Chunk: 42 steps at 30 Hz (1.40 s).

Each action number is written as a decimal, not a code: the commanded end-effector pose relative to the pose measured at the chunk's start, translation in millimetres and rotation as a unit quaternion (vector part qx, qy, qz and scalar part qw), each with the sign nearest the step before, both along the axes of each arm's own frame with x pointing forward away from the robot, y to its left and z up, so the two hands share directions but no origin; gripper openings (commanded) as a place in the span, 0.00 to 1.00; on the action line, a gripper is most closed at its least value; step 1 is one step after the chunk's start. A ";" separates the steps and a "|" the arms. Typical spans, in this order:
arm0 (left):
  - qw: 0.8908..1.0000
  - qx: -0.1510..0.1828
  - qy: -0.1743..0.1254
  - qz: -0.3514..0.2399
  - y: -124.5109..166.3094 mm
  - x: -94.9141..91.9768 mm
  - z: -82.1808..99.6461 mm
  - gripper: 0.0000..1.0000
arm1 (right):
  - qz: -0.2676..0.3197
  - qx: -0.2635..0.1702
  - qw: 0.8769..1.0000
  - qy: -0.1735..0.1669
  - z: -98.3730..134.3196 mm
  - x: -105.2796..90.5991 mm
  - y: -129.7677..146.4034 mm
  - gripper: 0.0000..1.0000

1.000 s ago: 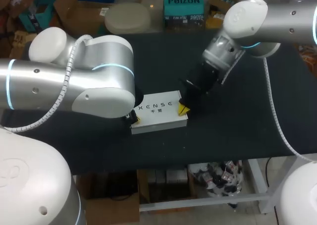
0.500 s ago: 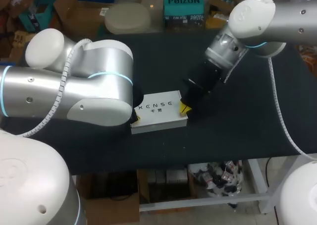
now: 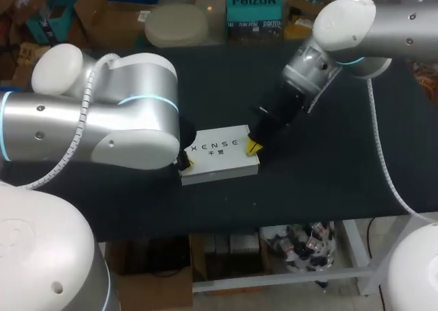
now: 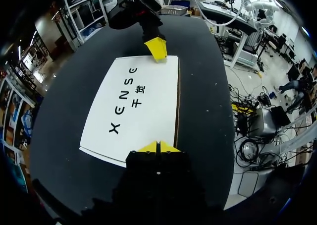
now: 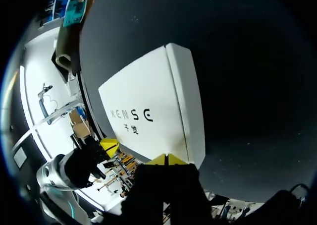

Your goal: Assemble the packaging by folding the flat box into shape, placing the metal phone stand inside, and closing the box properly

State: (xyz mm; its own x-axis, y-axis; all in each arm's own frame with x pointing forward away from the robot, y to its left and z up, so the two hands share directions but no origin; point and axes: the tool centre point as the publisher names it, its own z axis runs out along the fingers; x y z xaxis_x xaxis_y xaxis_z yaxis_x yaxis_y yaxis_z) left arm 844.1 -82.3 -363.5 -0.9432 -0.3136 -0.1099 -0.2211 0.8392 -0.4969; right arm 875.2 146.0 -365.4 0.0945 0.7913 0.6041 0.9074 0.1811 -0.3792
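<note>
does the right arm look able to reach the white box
Likely yes: the right tool rests at the right end of the white box, nothing between; the left tool is at the opposite end.

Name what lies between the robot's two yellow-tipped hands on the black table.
The white rectangular cardboard box spans that stretch, left hand and right hand at its short ends, as the head view shows.

White box (image 3: 217,155), plain black table (image 3: 328,177)
</note>
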 end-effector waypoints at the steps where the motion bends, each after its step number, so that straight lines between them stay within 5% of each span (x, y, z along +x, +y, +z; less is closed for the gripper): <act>1: 1.000 -0.004 -0.014 0.012 -2.0 -15.5 15.0 0.00 | -0.015 0.004 0.999 -0.030 28.7 -4.1 -16.6 0.00; 2: 1.000 -0.008 -0.014 0.016 -3.7 -17.4 17.2 0.11 | -0.018 0.007 0.999 -0.036 32.6 -2.3 -19.8 0.00; 4: 1.000 -0.011 -0.011 0.027 -7.7 -21.0 20.1 0.51 | -0.020 0.019 0.998 -0.049 39.4 2.5 -26.5 0.00; 5: 0.999 -0.013 -0.010 0.030 -9.7 -22.7 21.4 0.92 | -0.021 0.024 0.998 -0.057 42.4 4.6 -29.8 0.04; 6: 0.999 -0.015 -0.008 0.037 -11.7 -24.5 22.9 1.00 | -0.023 0.028 0.997 -0.065 45.1 6.9 -33.1 0.22; 9: 0.998 -0.018 0.000 0.052 -17.4 -29.4 27.1 1.00 | -0.025 0.044 0.995 -0.085 51.8 14.0 -42.2 0.42; 11: 0.997 -0.025 0.015 0.071 -21.3 -32.7 31.2 1.00 | -0.026 0.057 0.992 -0.105 57.8 19.5 -50.0 0.86; 12: 0.996 -0.028 0.023 0.077 -22.4 -33.6 32.9 1.00 | -0.026 0.063 0.991 -0.113 60.7 22.3 -53.4 1.00; 16: 0.991 -0.030 0.053 0.118 -28.4 -39.7 36.0 1.00 | -0.027 0.081 0.985 -0.150 71.3 31.8 -66.0 1.00; 20: 0.976 -0.018 0.114 0.186 -32.9 -44.8 32.4 1.00 | -0.051 0.079 0.977 -0.192 82.1 41.1 -80.6 1.00; 35: 0.979 -0.008 0.108 0.173 -36.3 -46.3 34.0 1.00 | -0.051 0.079 0.977 -0.192 82.1 41.1 -80.6 1.00; 37: 0.973 -0.017 0.125 0.196 -40.2 -46.2 36.9 1.00 | -0.051 0.079 0.977 -0.192 82.1 41.1 -80.6 1.00; 42: 0.962 -0.016 0.141 0.232 -45.5 -54.1 36.5 1.00 | -0.061 0.096 0.961 -0.251 85.3 40.5 -103.4 1.00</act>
State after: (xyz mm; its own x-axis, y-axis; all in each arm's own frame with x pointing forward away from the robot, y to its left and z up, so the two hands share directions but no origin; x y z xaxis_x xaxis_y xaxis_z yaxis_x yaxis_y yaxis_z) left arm 791.2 -120.1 -330.3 -0.7154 -0.6827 0.1488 -0.6733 0.6166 -0.4081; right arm 927.8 57.0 -282.7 -0.1430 0.6784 0.7207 0.9895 0.1138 0.0892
